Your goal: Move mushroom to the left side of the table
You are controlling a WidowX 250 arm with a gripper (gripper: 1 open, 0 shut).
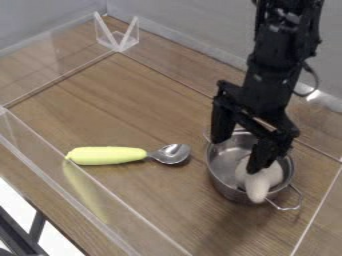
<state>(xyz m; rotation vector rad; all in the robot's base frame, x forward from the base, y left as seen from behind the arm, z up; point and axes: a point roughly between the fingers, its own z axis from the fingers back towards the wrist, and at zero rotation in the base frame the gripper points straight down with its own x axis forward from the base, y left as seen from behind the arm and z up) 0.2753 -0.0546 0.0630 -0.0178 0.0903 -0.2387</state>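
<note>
The mushroom [263,180] lies inside a small metal pot [227,176] at the right front of the table [107,100]; only its cream-white body shows, partly behind a finger. My black gripper [246,148] hangs open just above the pot, one finger over the pot's left rim and the other reaching down beside the mushroom. Nothing is held between the fingers.
A spoon with a yellow-green handle [107,155] and metal bowl [171,153] lies left of the pot. Low clear acrylic walls [40,150] edge the table. A white wire stand [118,35] sits at the back left corner.
</note>
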